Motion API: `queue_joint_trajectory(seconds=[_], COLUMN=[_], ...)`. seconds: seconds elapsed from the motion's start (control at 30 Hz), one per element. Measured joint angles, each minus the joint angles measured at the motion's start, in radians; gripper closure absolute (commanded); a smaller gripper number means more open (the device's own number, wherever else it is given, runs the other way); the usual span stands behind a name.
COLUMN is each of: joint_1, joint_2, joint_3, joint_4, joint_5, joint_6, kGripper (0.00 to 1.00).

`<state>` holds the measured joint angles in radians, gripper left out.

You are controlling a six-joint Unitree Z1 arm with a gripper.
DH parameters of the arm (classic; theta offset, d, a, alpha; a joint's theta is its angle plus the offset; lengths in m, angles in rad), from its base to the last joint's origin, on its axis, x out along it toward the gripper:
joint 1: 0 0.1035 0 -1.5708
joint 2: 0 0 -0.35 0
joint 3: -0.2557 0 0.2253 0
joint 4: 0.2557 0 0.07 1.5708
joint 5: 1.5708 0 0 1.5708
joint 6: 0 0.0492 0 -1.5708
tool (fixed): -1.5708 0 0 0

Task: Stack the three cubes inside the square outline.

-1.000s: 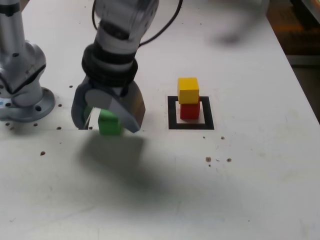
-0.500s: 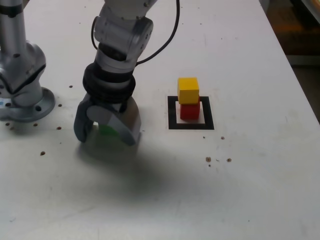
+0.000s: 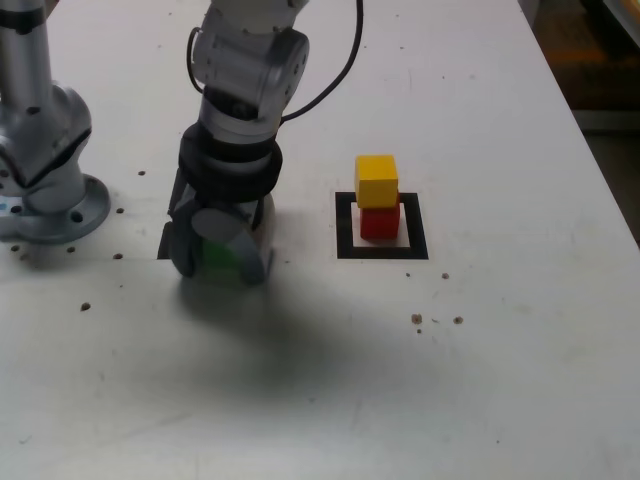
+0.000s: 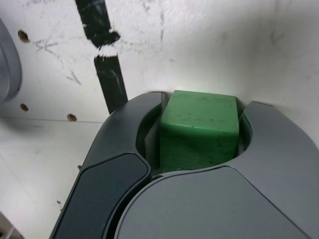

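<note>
A robot arm (image 3: pixel 235 120) bends over a white table (image 3: pixel 500 340), its gripper (image 3: pixel 222 270) pinching a green block (image 4: pixel 199 129). A black square (image 3: pixel 344 225) frames the yellow block (image 3: pixel 376 182) atop the red (image 3: pixel 379 223); a clean grasp wants a straight, level lift.

We see a soft, blurred shadow below the jaws (image 3: pixel 222 262) on the pale tabletop (image 3: pixel 480 340) in the exterior view; in the wrist view, the green cube's (image 4: pixel 199 132) top looks brighter than its side.
</note>
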<state>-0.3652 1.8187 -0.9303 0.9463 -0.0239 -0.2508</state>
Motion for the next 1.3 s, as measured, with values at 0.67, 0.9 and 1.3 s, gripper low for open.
queue_joint_trajectory(seconds=[0.67, 0.9, 1.3], joint_1=[0.106, 0.137, 0.197], joint_2=[-0.034, 0.084, 0.135], joint_3=[-0.508, -0.741, -1.022], joint_4=[0.580, 0.674, 0.678], joint_5=[0.144, 0.139, 0.115], joint_6=[0.123, 0.150, 0.154], kGripper=[0.97, 0.99, 0.98])
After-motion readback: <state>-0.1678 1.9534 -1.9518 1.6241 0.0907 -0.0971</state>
